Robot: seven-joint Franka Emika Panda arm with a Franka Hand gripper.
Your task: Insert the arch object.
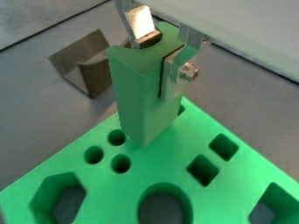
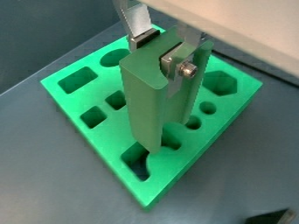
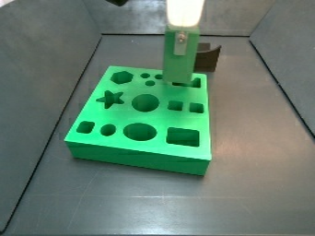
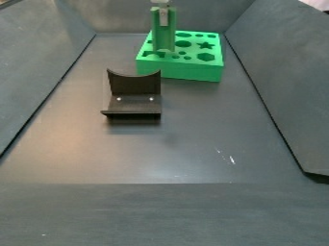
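Observation:
My gripper (image 1: 159, 51) is shut on a tall pale green bar (image 1: 142, 96) and holds it upright near its top. It shows the same in a wrist view (image 2: 162, 51). The bar's lower end meets the large bright green board (image 1: 233, 179) by the small round holes. I cannot tell whether it sits in a cutout. In a side view the gripper (image 3: 182, 35) holds the bar (image 3: 179, 63) at the board's (image 3: 123, 138) far edge. The bar (image 4: 162, 34) and board (image 4: 195, 60) also show in a side view. The arch object is this bar.
The dark fixture (image 4: 130, 94) stands on the grey floor apart from the board, and also shows behind it (image 3: 211, 57) and in a wrist view (image 1: 82, 63). Grey walls slope up around the floor (image 4: 167, 163).

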